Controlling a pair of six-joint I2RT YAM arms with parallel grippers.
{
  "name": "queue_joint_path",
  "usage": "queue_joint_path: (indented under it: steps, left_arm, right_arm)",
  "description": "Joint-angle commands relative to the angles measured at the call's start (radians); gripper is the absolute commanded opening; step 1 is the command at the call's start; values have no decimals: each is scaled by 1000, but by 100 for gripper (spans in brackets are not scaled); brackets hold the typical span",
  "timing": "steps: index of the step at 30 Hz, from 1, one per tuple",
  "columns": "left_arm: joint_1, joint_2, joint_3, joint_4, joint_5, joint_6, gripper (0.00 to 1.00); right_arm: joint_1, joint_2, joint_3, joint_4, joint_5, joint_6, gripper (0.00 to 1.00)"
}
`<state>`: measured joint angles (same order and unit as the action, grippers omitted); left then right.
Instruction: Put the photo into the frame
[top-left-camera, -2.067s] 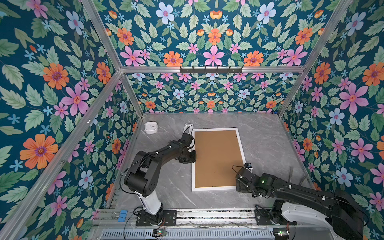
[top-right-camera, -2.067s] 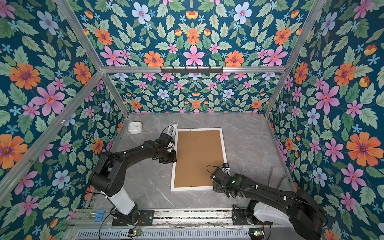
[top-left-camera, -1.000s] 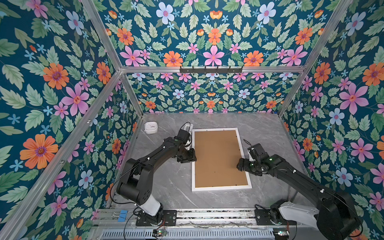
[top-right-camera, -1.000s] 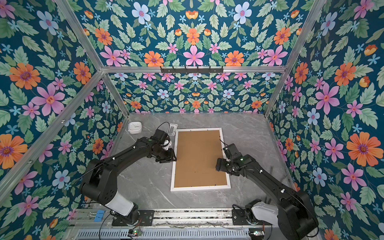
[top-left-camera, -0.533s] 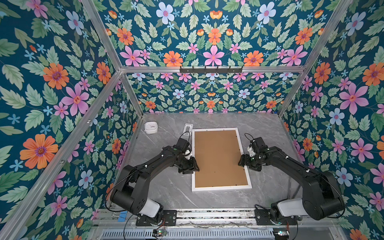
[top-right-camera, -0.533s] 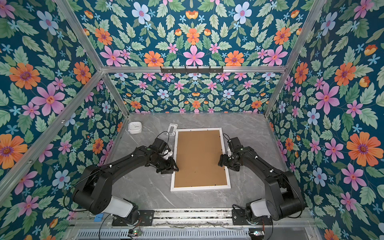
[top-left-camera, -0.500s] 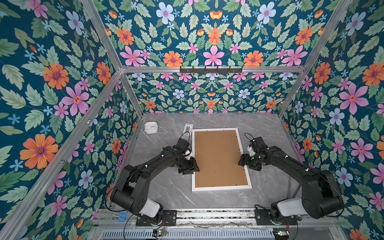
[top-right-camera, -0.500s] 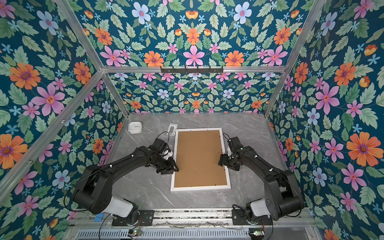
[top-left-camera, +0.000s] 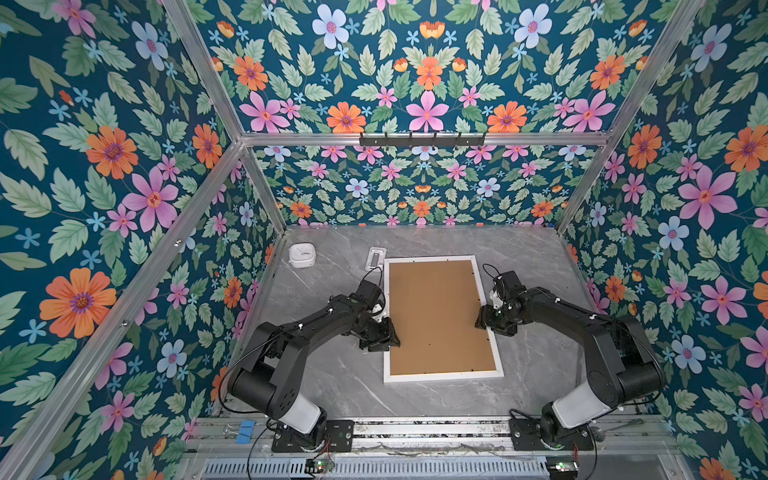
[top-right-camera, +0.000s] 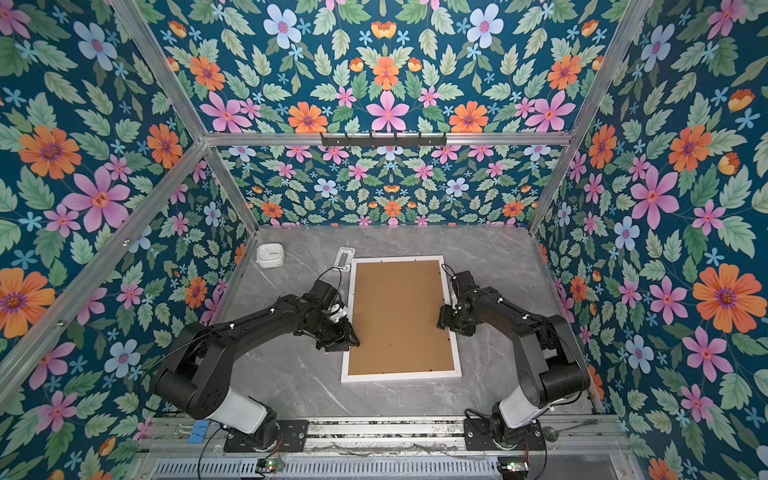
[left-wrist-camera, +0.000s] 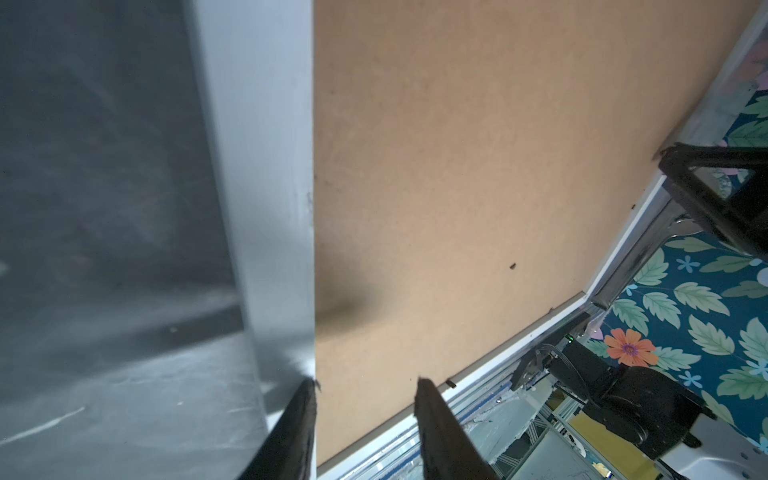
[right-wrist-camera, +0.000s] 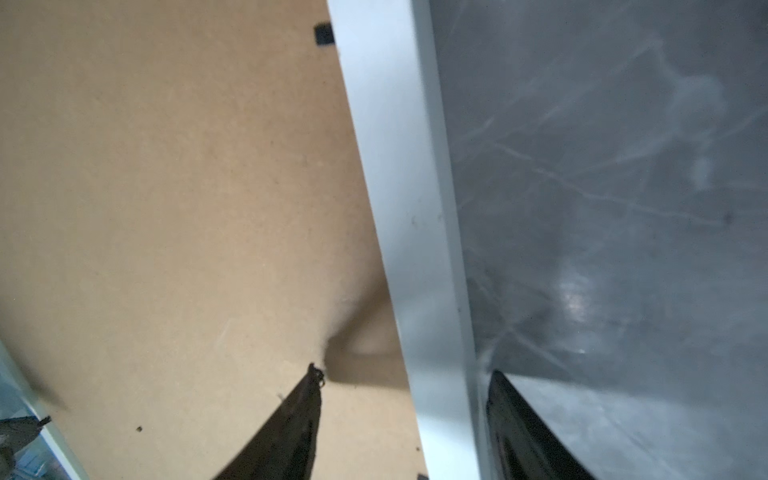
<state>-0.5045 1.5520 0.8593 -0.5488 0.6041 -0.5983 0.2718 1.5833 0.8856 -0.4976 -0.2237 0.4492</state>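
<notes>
From my station I saw the frame (top-left-camera: 442, 376) (top-right-camera: 401, 377) lying flat near the middle of the grey marble counter (top-left-camera: 332, 386), back upward. The brown backing board (top-left-camera: 436, 316) (top-right-camera: 397, 320) filled its opening. I could not tell whether the photo lay beneath that board.

The left tool (top-left-camera: 386, 338) (top-right-camera: 349, 340) sat low at the frame's left long side. In the left wrist view its jaws were partly apart (left-wrist-camera: 365, 382). One finger (left-wrist-camera: 291, 432) met the line where the white rim (left-wrist-camera: 266, 166) joins the board (left-wrist-camera: 457, 166), and the other finger (left-wrist-camera: 444, 436) was over the board. Nothing was clamped between them.

The right tool (top-left-camera: 484, 322) (top-right-camera: 442, 320) was at the opposite long side. Its wrist view showed the jaws set wide and straddling the rim (right-wrist-camera: 407, 166). One finger (right-wrist-camera: 291, 424) was over the board (right-wrist-camera: 166, 166) and the other finger (right-wrist-camera: 523, 432) was on the counter just outside the rim. A gap remained on the board side, so it had no hold (right-wrist-camera: 405, 372).

Toward the back left of the counter stood a small white device (top-left-camera: 302, 255) (top-right-camera: 270, 254), whose face was too small for me to read. A flat white plate (top-left-camera: 376, 257) (top-right-camera: 345, 256) lay just beyond the frame's far left corner, and I could read no lettering on it.
</notes>
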Motion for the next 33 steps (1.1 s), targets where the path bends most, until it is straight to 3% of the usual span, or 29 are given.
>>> queue_joint_path:
  steps: [1, 10, 19, 25, 33]
  left_arm:
    - [-2, 5, -1, -5, -4, 5, 43]
    - [-34, 29, 7, 37, 6, -34, 39]
    - [-49, 47, 92, -27, -47, -1, 38]
    - [12, 112, 263, -121, -89, 95, 39]
    - [108, 229, 372, -145, -108, 184, 39]
  right_arm:
    - [0, 6, 5, 10, 6, -8, 62]
    - [1, 20, -5, 24, -26, -3, 50]
    - [0, 18, 7, 8, -3, -13, 49]
    - [1, 17, 23, -9, -14, -45, 48]
    - [0, 33, 26, -9, -23, -58, 48]
